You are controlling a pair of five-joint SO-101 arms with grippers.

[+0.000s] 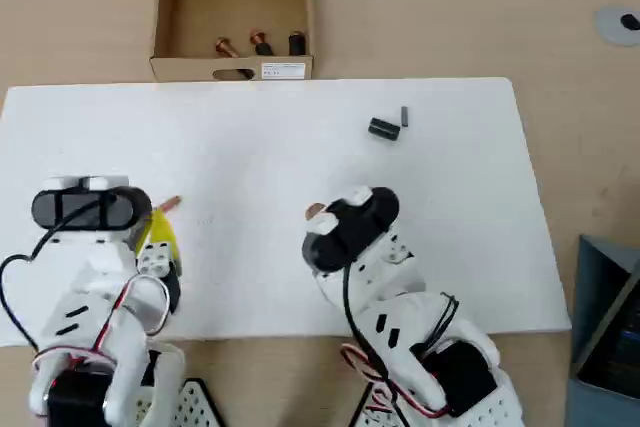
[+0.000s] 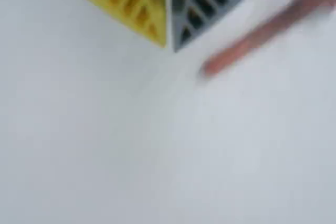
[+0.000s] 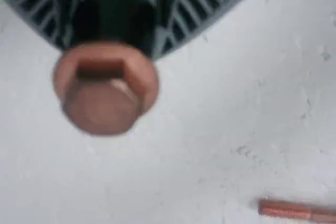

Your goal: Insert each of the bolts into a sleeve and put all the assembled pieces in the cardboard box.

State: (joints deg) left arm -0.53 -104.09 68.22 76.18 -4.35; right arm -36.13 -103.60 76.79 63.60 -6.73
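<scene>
Gripping a black sleeve (image 3: 116,3) with a copper bolt (image 3: 105,90) seated in it, head outward, the right end effector (image 3: 115,45) hangs over the white surface (image 1: 260,147) near its middle. A loose bolt (image 1: 170,204) lies just beside the left end effector (image 2: 169,39), whose tips are pressed together on nothing. A spare sleeve (image 1: 383,129) lies farther back, a small dark piece (image 1: 405,116) just beside it. Three assembled pieces (image 1: 260,43) lie in the box (image 1: 190,69) along its near wall
</scene>
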